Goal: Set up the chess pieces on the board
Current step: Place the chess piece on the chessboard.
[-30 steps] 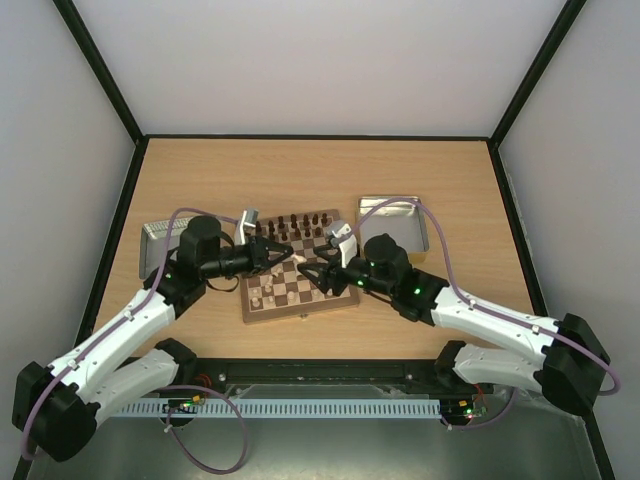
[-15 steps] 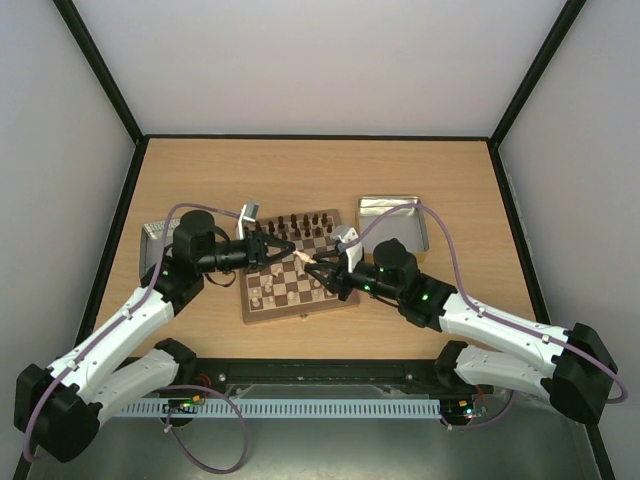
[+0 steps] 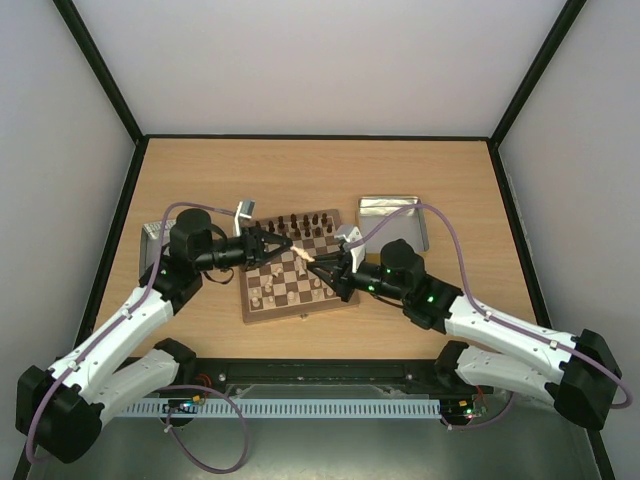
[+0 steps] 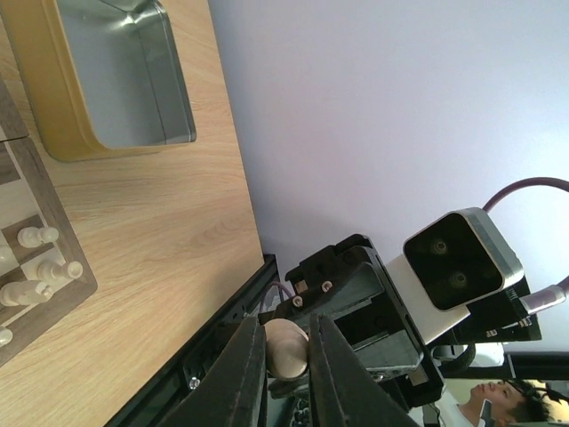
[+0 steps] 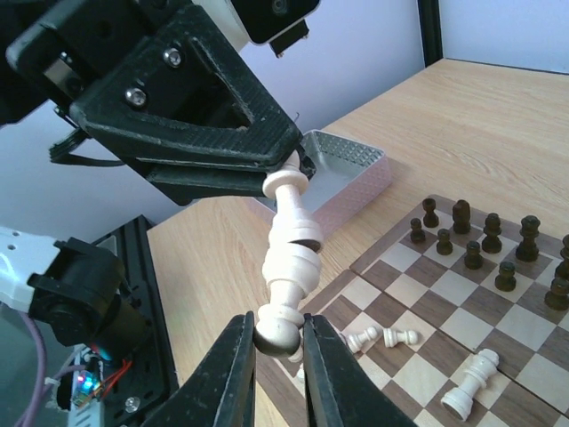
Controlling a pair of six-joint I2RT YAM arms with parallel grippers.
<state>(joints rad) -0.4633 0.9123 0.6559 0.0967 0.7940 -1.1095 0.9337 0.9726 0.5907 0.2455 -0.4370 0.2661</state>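
Two pale chess pieces [image 3: 304,256], joined base to base, hang in the air over the board [image 3: 243,300], held at both ends. My left gripper [image 3: 290,248] is shut on one end, seen as a round pale face [image 4: 286,349] between its jaws [image 4: 286,342]. My right gripper [image 5: 277,334] is shut on the ball-shaped head of the other piece [image 5: 292,240]. Other pale pieces [image 5: 382,338] lie toppled on the near squares. More pale pieces [image 3: 262,293] stand at the board's front left.
Dark chessmen [image 3: 295,222] fill the board's far rows. A metal tin [image 3: 392,222] stands right of the board and another tin [image 3: 153,240] left of it, partly behind my left arm. Black frame rails border the table.
My right gripper has closed on the pale piece joined to the one that my left gripper holds. Both grippers have shifted slightly, with the pieces still above the board.
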